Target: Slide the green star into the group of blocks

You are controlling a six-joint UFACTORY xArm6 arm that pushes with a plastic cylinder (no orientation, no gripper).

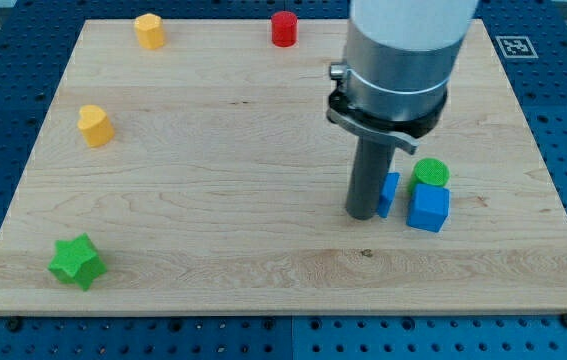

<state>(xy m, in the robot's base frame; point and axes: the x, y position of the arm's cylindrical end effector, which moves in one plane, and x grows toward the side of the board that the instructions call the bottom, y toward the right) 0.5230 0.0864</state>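
Observation:
The green star [76, 261] lies near the board's bottom left corner. The group of blocks is at the view's right: a green cylinder [430, 173], a blue cube [428, 208] just below it, and a small blue block [390, 193] to their left. My tip [363, 214] stands on the board right beside the small blue block, on its left, touching or nearly touching it. The tip is far to the right of the green star.
A yellow block [95, 125] sits at the left. Another yellow block [149, 30] and a red cylinder [283, 28] sit along the top edge. The arm's grey body [403, 60] hangs over the upper right of the wooden board [213, 180].

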